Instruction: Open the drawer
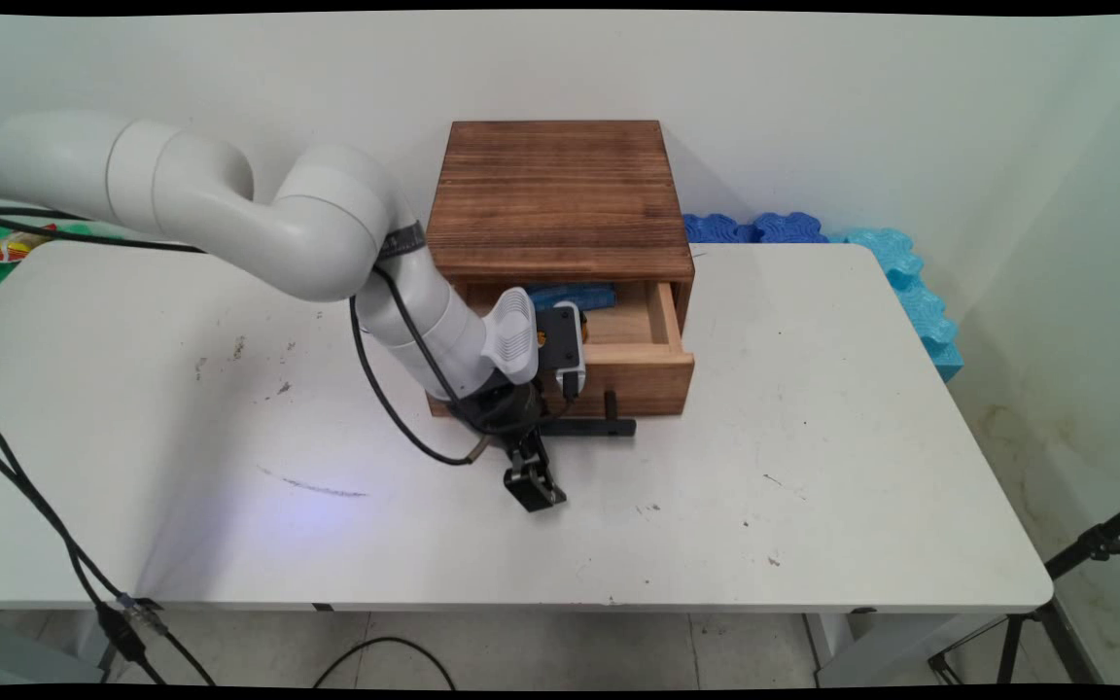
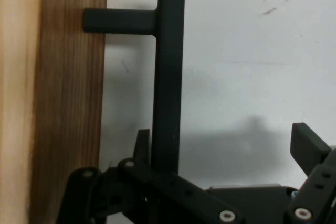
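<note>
Pincer [image 1: 533,489] low over the white worktop [image 1: 813,467], fingers spread wide, holding nothing; in the hand view one finger [image 2: 310,148] stands clear of the black bar handle [image 2: 168,77], the other just beside it. Handle belongs to a partly open drawer [image 1: 643,365] of the wooden box [image 1: 560,194]; blue object [image 1: 570,295] inside.

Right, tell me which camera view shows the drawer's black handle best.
The hand view: the handle fills the frame, bar and post clear against the white worktop. In the main view the arm hides the handle partly; it looks small.
</note>
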`<state>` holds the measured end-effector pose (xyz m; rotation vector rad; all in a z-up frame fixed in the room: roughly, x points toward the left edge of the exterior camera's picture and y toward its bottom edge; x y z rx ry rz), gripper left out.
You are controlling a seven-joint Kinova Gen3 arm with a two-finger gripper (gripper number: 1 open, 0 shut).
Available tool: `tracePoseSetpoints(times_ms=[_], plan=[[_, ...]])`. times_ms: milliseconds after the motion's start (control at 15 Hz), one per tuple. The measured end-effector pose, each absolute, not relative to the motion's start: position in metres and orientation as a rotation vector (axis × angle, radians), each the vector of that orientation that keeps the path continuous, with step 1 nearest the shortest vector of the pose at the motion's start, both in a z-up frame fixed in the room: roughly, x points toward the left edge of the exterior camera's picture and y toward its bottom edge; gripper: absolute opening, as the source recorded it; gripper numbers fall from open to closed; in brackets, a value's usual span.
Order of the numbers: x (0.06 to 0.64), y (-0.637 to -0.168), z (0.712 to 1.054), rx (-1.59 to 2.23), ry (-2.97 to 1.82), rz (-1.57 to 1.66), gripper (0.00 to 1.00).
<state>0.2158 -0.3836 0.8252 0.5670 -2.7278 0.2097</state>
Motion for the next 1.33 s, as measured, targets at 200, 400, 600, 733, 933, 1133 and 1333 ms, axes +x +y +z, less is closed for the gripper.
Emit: tracePoseSetpoints(times_ms=[200,400,600,733,933,1133,1333], plan=[[0.211,-0.369,0.827,0.573,-2.726,0.189,1.00],[0.206,-0.356,0.829,0.576,-2.724,0.169,1.00],[0.201,-0.342,0.831,0.578,-2.720,0.150,1.00],[0.198,-0.335,0.832,0.579,-2.718,0.140,1.00],[0.193,-0.322,0.833,0.582,-2.715,0.123,1.00],[0.189,-0.312,0.835,0.583,-2.713,0.110,1.00],[0.185,-0.300,0.837,0.583,-2.711,0.099,1.00]])
